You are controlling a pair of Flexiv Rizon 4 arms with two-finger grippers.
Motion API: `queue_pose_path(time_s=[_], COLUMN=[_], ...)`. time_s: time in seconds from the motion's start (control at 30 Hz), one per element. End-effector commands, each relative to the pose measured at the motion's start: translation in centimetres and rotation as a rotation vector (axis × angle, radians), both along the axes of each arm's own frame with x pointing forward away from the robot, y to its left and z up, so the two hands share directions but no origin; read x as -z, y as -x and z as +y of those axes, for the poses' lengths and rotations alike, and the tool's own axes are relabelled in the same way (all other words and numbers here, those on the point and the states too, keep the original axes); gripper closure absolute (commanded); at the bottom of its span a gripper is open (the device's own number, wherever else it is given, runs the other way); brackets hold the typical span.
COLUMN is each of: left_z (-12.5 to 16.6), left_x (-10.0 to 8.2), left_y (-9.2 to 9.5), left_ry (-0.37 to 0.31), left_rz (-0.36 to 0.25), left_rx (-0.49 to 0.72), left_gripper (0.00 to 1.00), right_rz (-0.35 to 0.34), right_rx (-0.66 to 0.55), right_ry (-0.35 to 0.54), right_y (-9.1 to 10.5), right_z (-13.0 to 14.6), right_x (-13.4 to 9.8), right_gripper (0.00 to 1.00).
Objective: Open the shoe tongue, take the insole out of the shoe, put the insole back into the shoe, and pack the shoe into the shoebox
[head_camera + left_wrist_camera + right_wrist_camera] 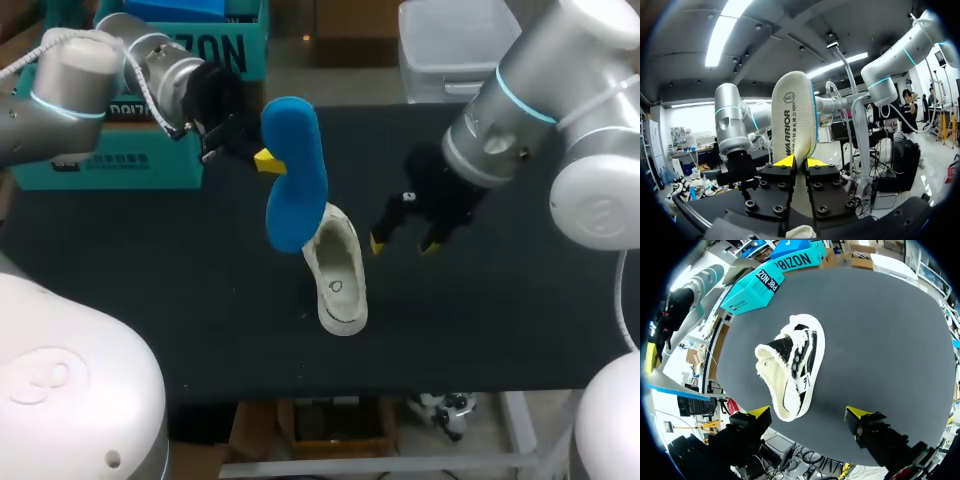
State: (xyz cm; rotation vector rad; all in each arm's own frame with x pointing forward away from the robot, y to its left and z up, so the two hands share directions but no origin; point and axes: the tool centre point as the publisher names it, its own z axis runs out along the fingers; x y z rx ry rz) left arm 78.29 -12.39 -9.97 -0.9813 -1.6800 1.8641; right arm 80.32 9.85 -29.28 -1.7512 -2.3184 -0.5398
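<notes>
The setting was a robotics laboratory. A left arm [70,85] at ten o'clock and a right arm [560,70] at two o'clock flanked a black table [180,285].

Right gripper [810,414], fingers spread, faces the shoe [790,365] (fleecy lining showing) on the table [880,330]

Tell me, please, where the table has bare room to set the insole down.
Bare table lies left of the shoe, out to the left edge, and right of it along the near edge. It is crowded at the shoe's far end, where the left fingers hold the insole and the right fingers hover.
</notes>
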Motion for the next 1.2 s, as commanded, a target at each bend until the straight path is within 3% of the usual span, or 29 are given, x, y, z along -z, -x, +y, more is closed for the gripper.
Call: queue_pose_path(time_s=[0.03, 0.17, 0.4, 0.47, 0.53, 0.67, 0.73, 0.8, 1.2], left_z=[0.0, 0.1, -1.6, -2.2, -3.0, -4.4, -4.9, -5.1, -4.6], left_x=[0.8, 2.9, 7.1, 7.7, 8.3, 9.0, 9.2, 9.2, 11.1], left_y=[2.9, 6.0, 7.4, 7.4, 7.2, 6.9, 6.8, 6.7, 6.9], left_ry=[-0.003, -0.007, -0.003, 0.01, 0.006, -0.01, -0.014, -0.01, 0.037], left_rz=[-0.125, -0.322, -0.5, -0.548, -0.584, -0.645, -0.68, -0.696, -0.79], left_rx=[0.019, -0.002, -0.012, -0.011, -0.033, -0.053, -0.066, -0.062, -0.06], left_gripper=[1.0, 1.0, 1.0, 1.0, 1.0, 1.0, 1.0, 1.0, 1.0], right_rz=[0.009, 0.009, 0.009, 0.078, 0.152, 0.366, 0.421, 0.436, 0.436], right_rx=[-0.005, -0.005, -0.005, 0.044, 0.114, 0.237, 0.264, 0.254, 0.254], right_ry=[0.001, 0.001, 0.001, -0.039, -0.038, -0.08, -0.068, -0.045, -0.045], right_y=[-0.2, -0.2, -0.2, -0.2, -0.1, 0.8, 1.3, 1.7, 1.7], right_z=[-0.2, -0.2, -0.2, -0.3, -0.4, 0.3, 0.7, 1.0, 1.0], right_x=[-0.3, -0.3, -0.3, -0.3, -0.6, -1.0, -1.6, -2.7, -2.7], right_gripper=[0.0, 0.0, 0.0, 0.0, 0.0, 0.0, 0.0, 0.0, 0.0])
